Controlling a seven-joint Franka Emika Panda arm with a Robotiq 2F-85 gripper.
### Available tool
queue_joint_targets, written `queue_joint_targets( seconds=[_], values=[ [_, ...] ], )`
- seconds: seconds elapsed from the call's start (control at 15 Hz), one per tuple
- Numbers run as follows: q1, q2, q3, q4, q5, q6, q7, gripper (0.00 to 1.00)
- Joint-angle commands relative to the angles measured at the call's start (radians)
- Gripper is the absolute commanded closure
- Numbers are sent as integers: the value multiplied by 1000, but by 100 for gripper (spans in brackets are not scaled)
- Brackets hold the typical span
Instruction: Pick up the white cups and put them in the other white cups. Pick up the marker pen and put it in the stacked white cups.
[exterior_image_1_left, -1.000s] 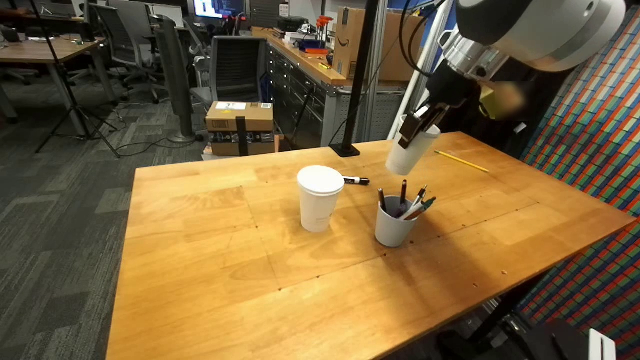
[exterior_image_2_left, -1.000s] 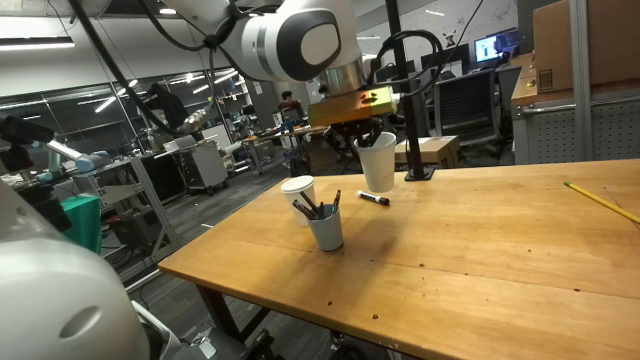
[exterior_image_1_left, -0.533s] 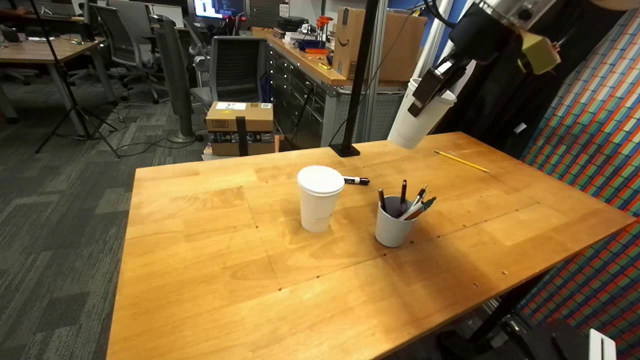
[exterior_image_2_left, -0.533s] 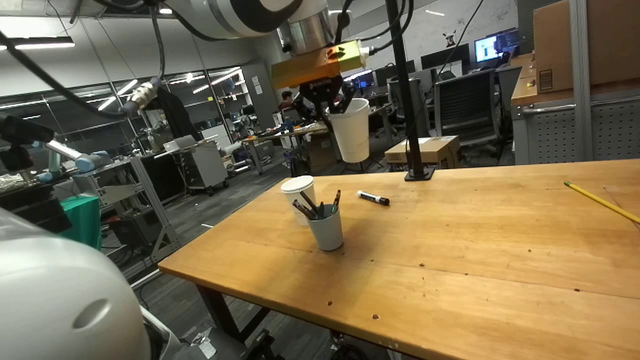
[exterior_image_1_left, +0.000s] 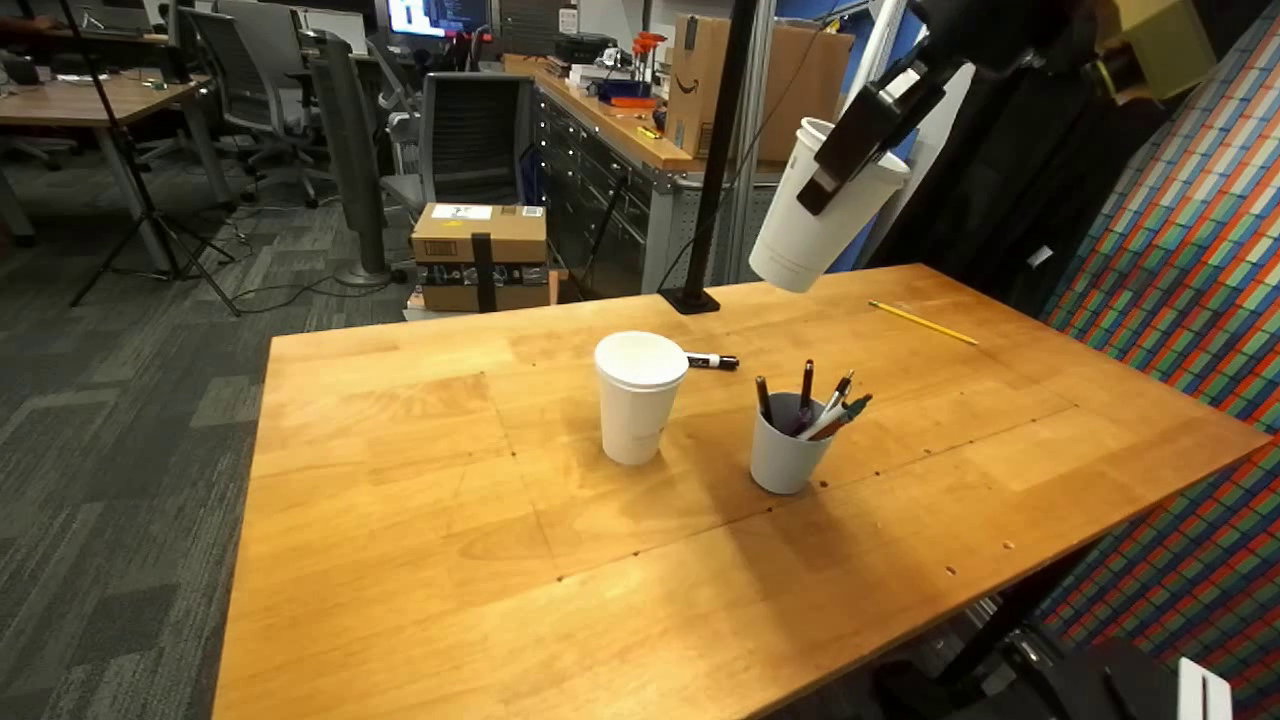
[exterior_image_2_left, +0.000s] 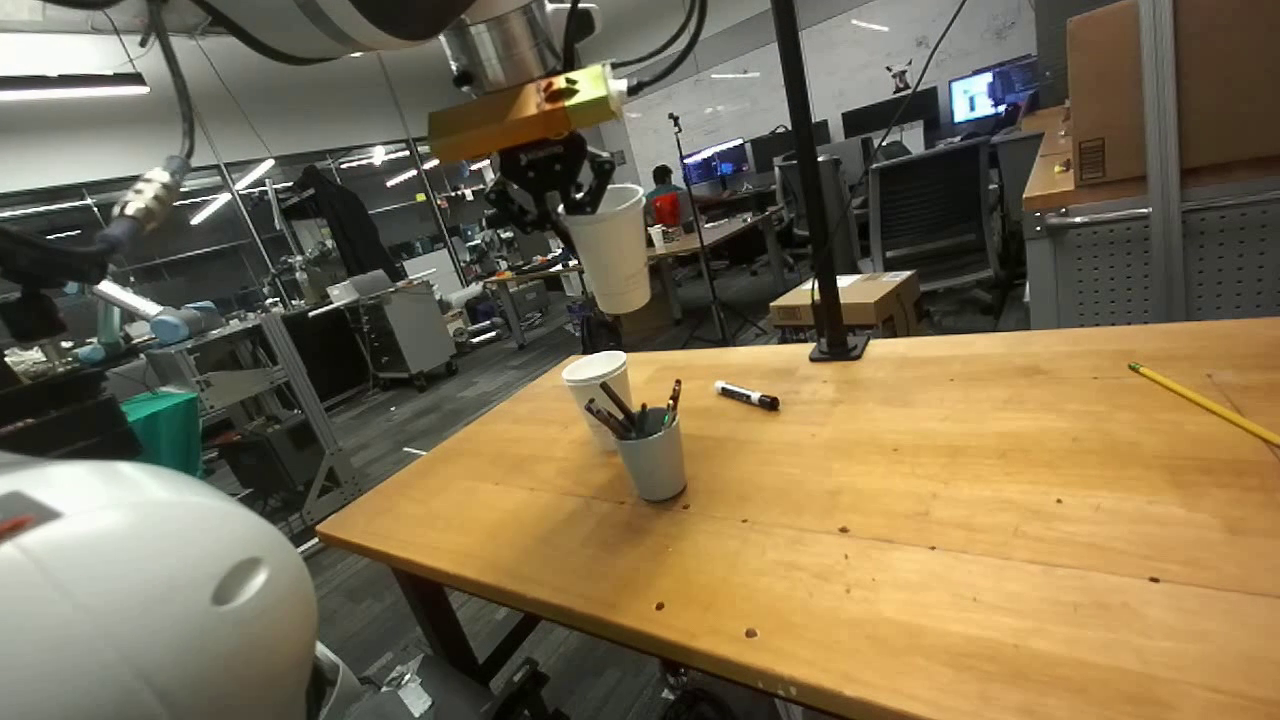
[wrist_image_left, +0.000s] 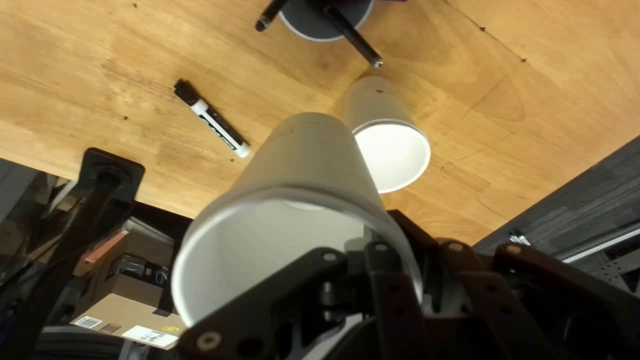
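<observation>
The tool (exterior_image_2_left: 571, 208) is clamped on the wall of a white cup (exterior_image_1_left: 800, 238) near its rim, one jaw inside the mouth and one outside, as the wrist view shows; this cup hangs in the air over the table (exterior_image_1_left: 400, 560), tilted, its open mouth up and its base clear of the surface; a second white cup (exterior_image_1_left: 633, 420) stands upright on the table, its mouth open in the wrist view, apart from the held cup; the marker pen (wrist_image_left: 214, 120), white with a black cap, lies on the table near that second white cup, its white end toward it; in an exterior view the cup hides part of that end; a greyish cup (exterior_image_1_left: 785, 468) stands upright near the second white cup, with a gap between them, and holds several pens (exterior_image_1_left: 807, 382) leaning at different angles; a yellow pencil (exterior_image_2_left: 1200, 402) lies well apart from both standing cups; a black post (exterior_image_2_left: 815, 200) rises from the table near the marker pen.
</observation>
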Motion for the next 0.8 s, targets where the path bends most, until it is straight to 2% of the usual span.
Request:
queue_joint_targets(
  seconds=[0.0,0.4,0.73],
  values=[
    [90,-48,67,-27,16,25,118,98],
    [219,-16,174,-24,29,87,259,98],
    [282,35,166,-34,32,173,243,98]
  ],
)
